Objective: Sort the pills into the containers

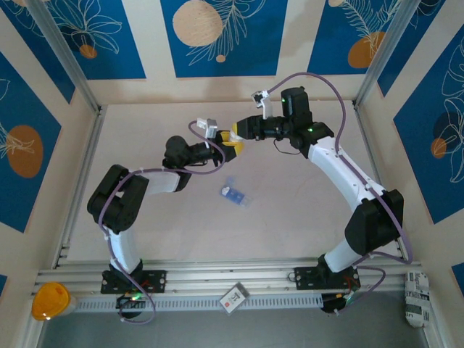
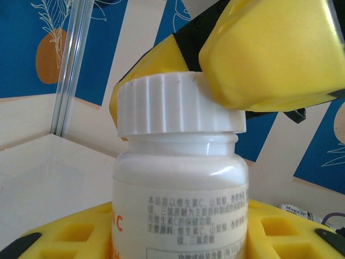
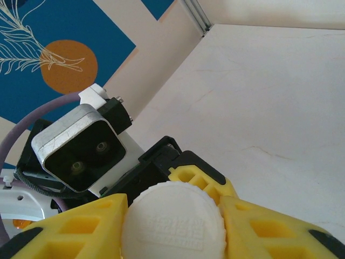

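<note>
My left claw (image 2: 180, 237) clamps the white pill bottle (image 2: 180, 178); my right claw (image 3: 175, 229) pinches its ribbed cap (image 2: 178, 105). If either slips in the twist, pills could scatter. The blue pill box (image 1: 233, 194) lies apart on the counter (image 1: 304, 196), at 6 o'clock from them.

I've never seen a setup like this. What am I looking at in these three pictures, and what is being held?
Two robot arms are bolted to a table, the left arm and the right arm, each ending in a yellow two-finger gripper. The wide picture looks down from above and behind them; the other two come from cameras on the wrists. On the table lies a small blue pill box. Between the arms, the left gripper holds a white bottle by its body, while the right gripper is closed around its ribbed cap.
</note>
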